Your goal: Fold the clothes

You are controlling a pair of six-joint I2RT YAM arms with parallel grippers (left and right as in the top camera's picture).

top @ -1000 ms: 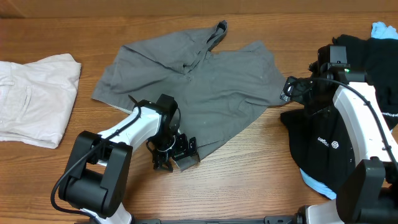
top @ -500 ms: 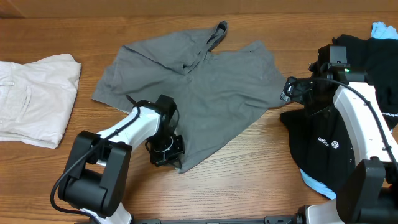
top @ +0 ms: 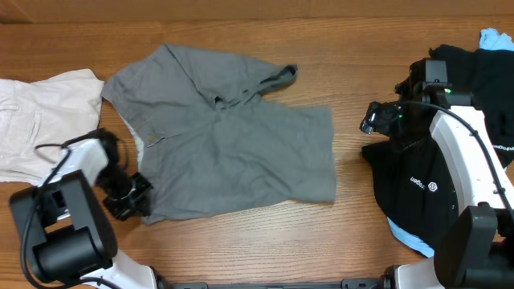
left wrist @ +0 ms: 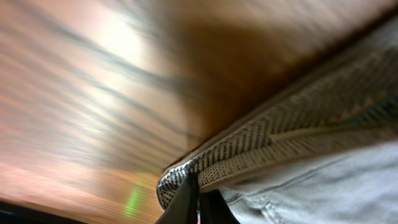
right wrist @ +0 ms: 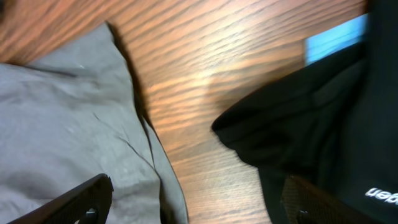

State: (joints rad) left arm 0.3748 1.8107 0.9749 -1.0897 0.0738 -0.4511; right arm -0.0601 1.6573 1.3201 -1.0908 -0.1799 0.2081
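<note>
The grey shorts (top: 233, 152) lie spread across the middle of the table. My left gripper (top: 128, 197) sits at their lower left corner, shut on the woven waistband edge (left wrist: 261, 149); its dark fingertips (left wrist: 186, 202) pinch the fabric low in the left wrist view. My right gripper (top: 377, 116) hovers open just past the shorts' right edge (right wrist: 62, 124), with both fingers (right wrist: 81, 199) wide apart over cloth edge and bare wood. Cream-white shorts (top: 40, 120) lie at the far left. A black garment (top: 418, 185) lies at the right.
A light-blue piece (top: 494, 36) pokes out at the back right corner and shows again under the black garment (right wrist: 323, 124) as a blue patch (right wrist: 336, 37). Bare wooden table (top: 353, 233) lies between the grey shorts and the black pile.
My left gripper has shut on the shorts' lower corner and dragged it left toward the cream shorts. The grey shorts shifted left and flattened out. The right arm stayed in place.
</note>
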